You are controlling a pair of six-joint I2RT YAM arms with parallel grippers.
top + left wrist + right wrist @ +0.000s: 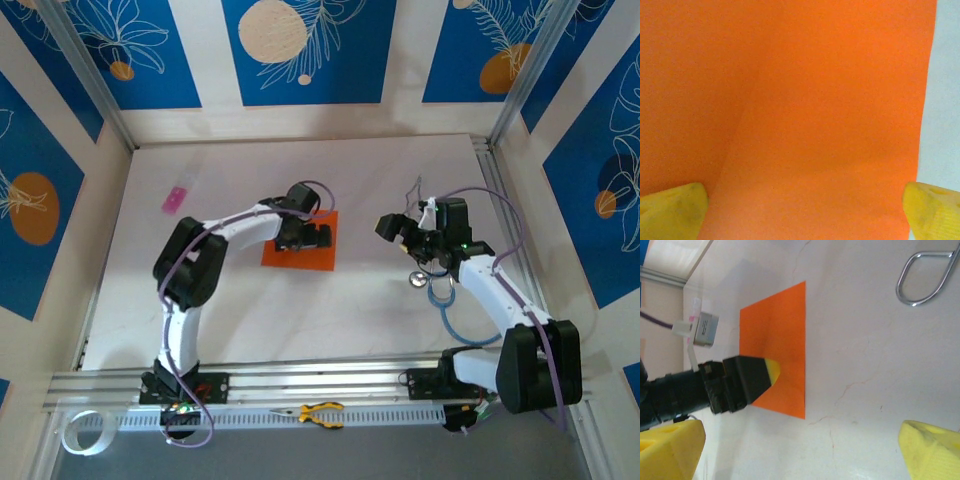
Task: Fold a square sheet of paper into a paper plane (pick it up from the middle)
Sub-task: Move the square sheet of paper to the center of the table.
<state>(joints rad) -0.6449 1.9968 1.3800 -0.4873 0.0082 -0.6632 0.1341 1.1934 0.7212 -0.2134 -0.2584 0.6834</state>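
The square sheet of paper [300, 258] is bright orange and lies flat on the white table, left of centre. My left gripper [318, 236] hangs low over its middle, open. Its yellow fingertips [672, 210] stand far apart with only orange paper [805, 100] between them. In the right wrist view one left fingertip [771, 371] sits over the sheet [785, 325]. My right gripper [392, 228] hovers open above bare table to the sheet's right, its jaws wide [800, 455]. The paper plane is not folded yet.
A small pink object [175, 199] lies at the far left. A metal loop [922, 277] rests on the table by the right arm [418, 279]. Yellow-handled pliers [320, 413] lie on the front rail. Walls enclose the table on three sides.
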